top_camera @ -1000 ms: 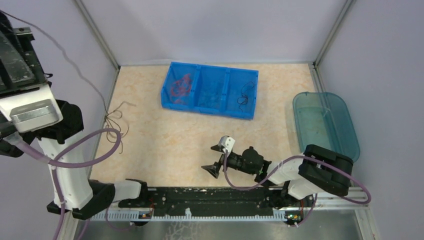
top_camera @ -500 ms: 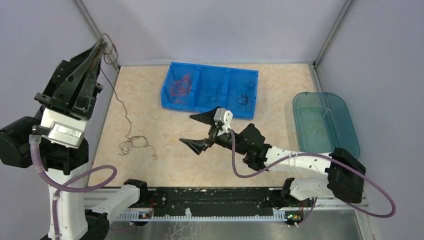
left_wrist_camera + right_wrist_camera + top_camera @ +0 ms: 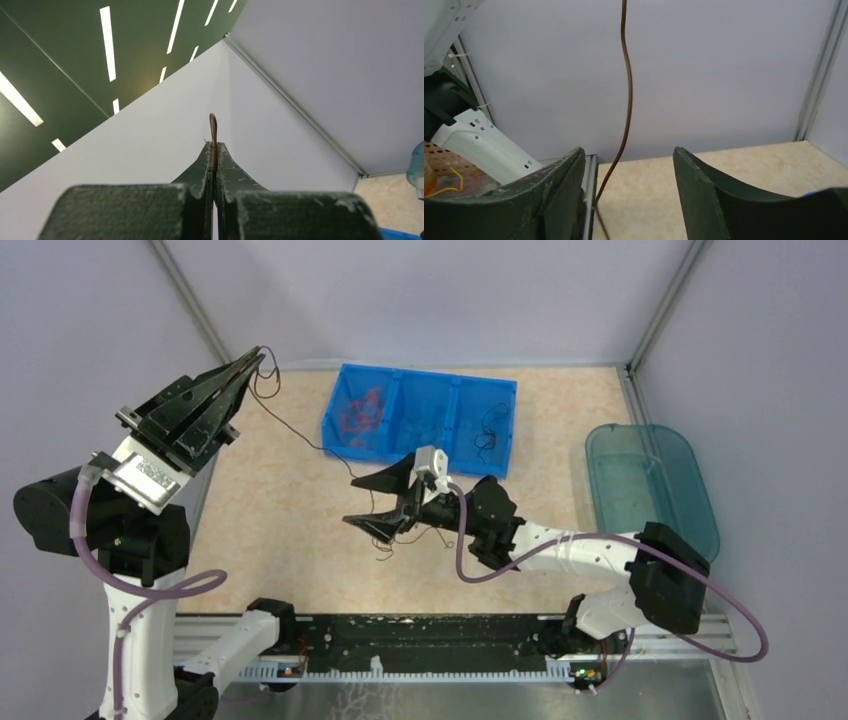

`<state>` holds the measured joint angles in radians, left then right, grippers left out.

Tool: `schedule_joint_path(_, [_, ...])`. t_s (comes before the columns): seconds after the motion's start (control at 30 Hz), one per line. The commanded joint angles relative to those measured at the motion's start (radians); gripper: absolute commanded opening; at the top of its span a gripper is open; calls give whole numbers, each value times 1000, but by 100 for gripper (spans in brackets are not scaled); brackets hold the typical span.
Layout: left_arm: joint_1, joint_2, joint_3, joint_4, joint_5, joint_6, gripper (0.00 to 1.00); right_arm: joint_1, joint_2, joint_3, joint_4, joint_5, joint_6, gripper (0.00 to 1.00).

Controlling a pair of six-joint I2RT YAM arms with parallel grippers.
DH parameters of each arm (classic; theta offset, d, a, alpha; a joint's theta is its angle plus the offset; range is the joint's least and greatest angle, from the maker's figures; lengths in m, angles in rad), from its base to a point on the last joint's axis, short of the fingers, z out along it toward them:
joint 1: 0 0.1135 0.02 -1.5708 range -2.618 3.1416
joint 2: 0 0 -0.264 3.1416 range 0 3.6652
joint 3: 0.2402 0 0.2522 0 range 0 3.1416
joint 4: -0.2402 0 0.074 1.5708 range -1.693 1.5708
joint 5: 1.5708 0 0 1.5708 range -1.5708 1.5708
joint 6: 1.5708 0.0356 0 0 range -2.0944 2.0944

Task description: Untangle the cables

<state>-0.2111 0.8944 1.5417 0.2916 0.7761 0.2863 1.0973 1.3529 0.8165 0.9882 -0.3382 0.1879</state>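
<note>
A thin dark brown cable [image 3: 292, 424] hangs loosely from high at the left down toward the table's middle. My left gripper [image 3: 256, 358] is raised at the upper left, shut on the cable's upper end. In the left wrist view a short loop of the cable [image 3: 214, 129] pokes out above the closed left gripper [image 3: 214, 146]. My right gripper [image 3: 362, 502] is open around the cable's curly lower end [image 3: 383, 537], well above the table. In the right wrist view the cable [image 3: 626, 100] runs up between the spread jaws of the right gripper [image 3: 629, 156], nearer the left one.
A blue three-compartment bin [image 3: 455, 388] stands at the back, with red cables [image 3: 360, 413] in its left part, bluish ones [image 3: 425, 430] in the middle and a black one [image 3: 488, 430] in its right part. A teal tray [image 3: 690, 472] sits at the right edge.
The left gripper swung right and down with the cable end, moving the cable's curly end toward the table's middle. The right gripper moved left to that curly end and its jaws narrowed.
</note>
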Motion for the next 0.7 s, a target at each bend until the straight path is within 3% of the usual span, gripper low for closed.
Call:
schedule_joint_path(0.0, [5,-5,6,37,14,-82,0,-6,-31,-34,51,1,-7,58])
schedule_joint_path(0.17, [6,-8,8,44,18,-108,0,-7,-26,-39,15,30,-30,13])
schedule_joint_path(0.27, [6,-10,14,44,16,-106,0,-7,-12,-39,13,28,-21,11])
schedule_joint_path(0.33, [6,-8,24,44,15,-110,0,-7,0,-36,23,25,-5,20])
schedule_joint_path(0.4, [5,-8,30,41,20,-113,0,-7,9,-28,38,22,16,41])
schedule_joint_path(0.5, [6,-13,27,31,19,-111,0,7,19,-9,53,14,11,55])
schedule_joint_path(0.67, [6,-27,7,28,16,-109,0,54,75,58,30,-16,-9,65])
